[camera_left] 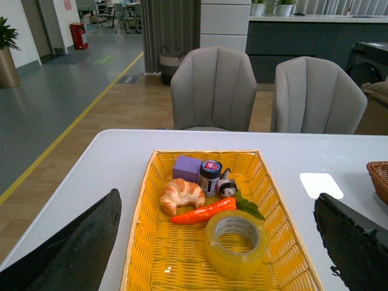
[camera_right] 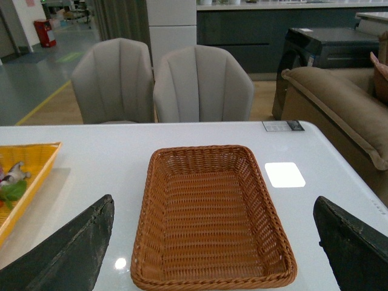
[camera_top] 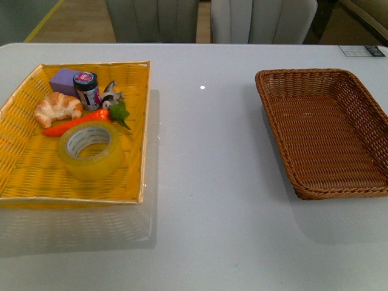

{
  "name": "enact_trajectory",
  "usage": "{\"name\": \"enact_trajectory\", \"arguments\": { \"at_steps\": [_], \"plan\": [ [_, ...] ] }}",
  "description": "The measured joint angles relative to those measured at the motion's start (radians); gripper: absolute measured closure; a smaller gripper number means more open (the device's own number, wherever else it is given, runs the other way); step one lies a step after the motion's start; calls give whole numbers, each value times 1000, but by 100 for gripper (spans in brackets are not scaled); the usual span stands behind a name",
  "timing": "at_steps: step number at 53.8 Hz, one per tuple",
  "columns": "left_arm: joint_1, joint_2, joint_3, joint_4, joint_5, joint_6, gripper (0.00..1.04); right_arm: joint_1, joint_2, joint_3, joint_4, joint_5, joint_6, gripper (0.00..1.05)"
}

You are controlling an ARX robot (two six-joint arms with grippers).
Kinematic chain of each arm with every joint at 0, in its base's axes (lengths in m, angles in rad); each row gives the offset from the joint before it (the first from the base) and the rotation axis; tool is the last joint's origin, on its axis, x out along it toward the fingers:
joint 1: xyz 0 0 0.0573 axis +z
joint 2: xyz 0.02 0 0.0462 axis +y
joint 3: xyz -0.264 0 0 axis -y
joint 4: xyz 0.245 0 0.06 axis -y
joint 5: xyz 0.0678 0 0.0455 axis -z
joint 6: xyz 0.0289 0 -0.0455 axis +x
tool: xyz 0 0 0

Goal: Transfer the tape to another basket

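Tape (camera_left: 235, 259) lies flat in the tray (camera_left: 163, 254), ahead of and between the left jaws, spread wide, likely to straddle it; the right jaws, equally open, frame the empty basket (camera_right: 212, 212) awaiting it.

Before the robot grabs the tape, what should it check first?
1. Tape easy to reach: it lies flat in the yellow tray, hole up, with nothing on top. Ok.
2. Room around the tape: the carrot lies right at its far edge; whether they touch, cannot tell.
3. Brown basket ready: nothing inside. Ok.
4. Left end effector open: jaws wide apart, holding nothing. Ok.
5. Right end effector out of the way: open and holding nothing, facing the brown basket. Ok.
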Motion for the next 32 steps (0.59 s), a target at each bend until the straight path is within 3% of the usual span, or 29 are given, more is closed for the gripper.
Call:
{"name": "enact_trajectory", "arguments": {
  "at_steps": [32],
  "plan": [
    [0, 0, 0, 0, 0, 0, 9, 0, 0, 0, 0, 0, 0, 9]
  ]
}}
